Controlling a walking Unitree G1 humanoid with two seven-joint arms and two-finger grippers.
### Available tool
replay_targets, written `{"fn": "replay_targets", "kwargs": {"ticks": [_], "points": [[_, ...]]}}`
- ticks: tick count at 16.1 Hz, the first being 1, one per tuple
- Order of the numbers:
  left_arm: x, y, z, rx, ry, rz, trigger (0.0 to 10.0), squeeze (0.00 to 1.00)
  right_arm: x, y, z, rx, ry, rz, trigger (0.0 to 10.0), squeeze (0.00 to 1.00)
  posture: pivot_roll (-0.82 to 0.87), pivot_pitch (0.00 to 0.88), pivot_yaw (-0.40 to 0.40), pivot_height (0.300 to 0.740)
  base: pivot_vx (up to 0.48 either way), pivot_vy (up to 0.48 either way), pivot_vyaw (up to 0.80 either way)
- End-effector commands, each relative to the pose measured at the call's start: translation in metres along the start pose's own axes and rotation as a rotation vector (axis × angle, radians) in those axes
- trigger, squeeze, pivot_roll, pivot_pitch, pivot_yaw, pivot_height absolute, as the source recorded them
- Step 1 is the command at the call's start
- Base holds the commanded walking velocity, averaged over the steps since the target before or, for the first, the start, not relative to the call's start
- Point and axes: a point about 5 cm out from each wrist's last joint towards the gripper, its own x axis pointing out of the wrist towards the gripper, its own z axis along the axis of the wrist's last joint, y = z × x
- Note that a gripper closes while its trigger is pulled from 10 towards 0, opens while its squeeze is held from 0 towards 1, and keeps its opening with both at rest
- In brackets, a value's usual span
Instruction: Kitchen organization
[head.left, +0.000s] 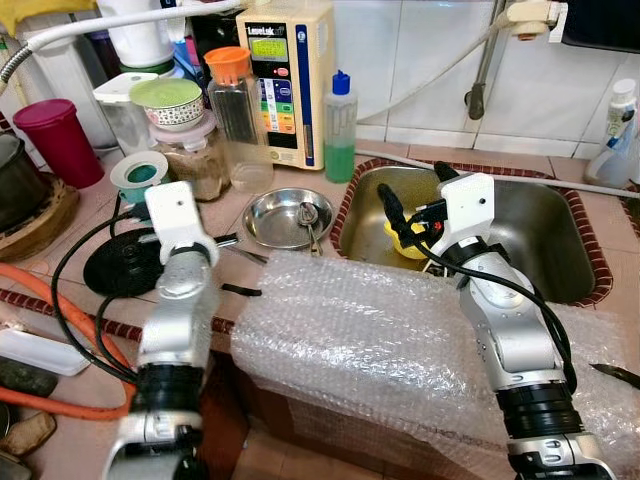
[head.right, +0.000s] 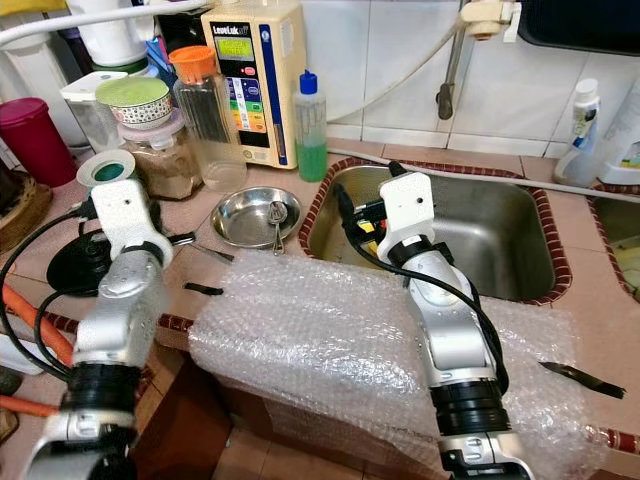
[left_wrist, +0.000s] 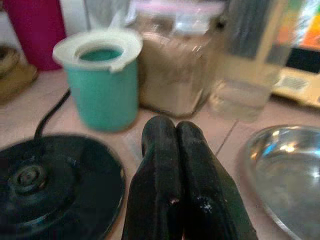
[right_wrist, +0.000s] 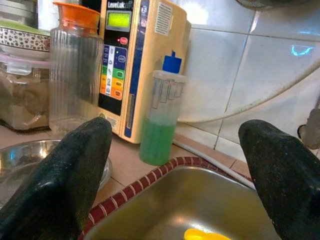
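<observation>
My right gripper (head.left: 410, 178) hangs open over the left end of the steel sink (head.left: 540, 235), with nothing between its fingers (right_wrist: 75, 165). A small yellow object (head.left: 405, 240) lies in the sink just below it. On the counter left of the sink stands a steel bowl (head.left: 262, 222) with a spoon (head.left: 308, 215) in it. My left gripper (left_wrist: 176, 127) is shut and empty, low over the counter between the black kettle base (head.left: 125, 265) and the bowl. It points toward a teal cup (left_wrist: 102, 85).
A green soap bottle (head.left: 340, 130), a cream water machine (head.left: 285, 80), an orange-lidded pitcher (head.left: 235, 110) and jars line the back wall. A maroon cup (head.left: 58, 140) stands far left. Bubble wrap (head.left: 350, 340) covers the counter's front edge. A black strip lies at right.
</observation>
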Motion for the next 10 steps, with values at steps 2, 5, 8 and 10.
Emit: {"fn": "replay_targets", "kwargs": {"ticks": [2, 5, 8, 10], "points": [[0.007, 0.004, 0.002, -0.021, 0.034, 0.028, 10.0, 0.0, 0.001, 0.005, 0.007, -0.001, -0.024, 0.017, 10.0, 0.0, 0.03, 0.0, 0.078, 0.74, 0.0, 0.0, 0.0], [0.014, 0.006, -0.005, -0.083, 0.118, 0.051, 10.0, 0.0, -0.001, 0.008, 0.006, 0.003, -0.02, 0.035, 10.0, 0.0, 0.03, 0.0, 0.08, 0.74, 0.0, 0.0, 0.0], [0.026, -0.002, -0.008, -0.134, 0.2, 0.042, 10.0, 0.0, -0.007, 0.033, 0.021, 0.104, -0.047, 0.281, 10.0, 0.0, 0.01, 0.0, 0.077, 0.74, 0.0, 0.0, 0.0], [0.032, -0.006, -0.008, -0.161, 0.243, 0.037, 10.0, 0.0, -0.019, 0.057, 0.03, 0.077, -0.04, 0.503, 10.0, 0.0, 0.0, 0.0, 0.078, 0.74, 0.0, 0.0, 0.0]]}}
